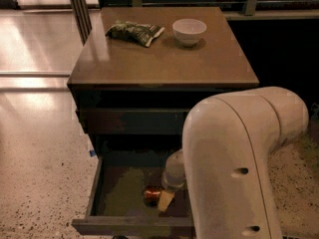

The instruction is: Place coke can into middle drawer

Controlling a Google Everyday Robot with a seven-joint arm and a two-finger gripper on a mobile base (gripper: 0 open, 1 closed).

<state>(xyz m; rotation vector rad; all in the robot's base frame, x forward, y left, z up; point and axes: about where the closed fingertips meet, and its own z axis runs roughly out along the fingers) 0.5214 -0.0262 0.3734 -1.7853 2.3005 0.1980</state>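
Gripper (165, 201) low in the middle drawer (95, 183), largely hidden behind the big white arm (239, 163), coke can (151, 195) partly covered beside it, drawer's right part blocked, arm cut off by the bottom edge

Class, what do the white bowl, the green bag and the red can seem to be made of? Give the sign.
The white bowl: glossy, ceramic or plastic; smooth sheen. The green bag: crinkled plastic film; creases. The coke can: probably painted metal, reddish shine; in the middle drawer, at the end effector inside it.
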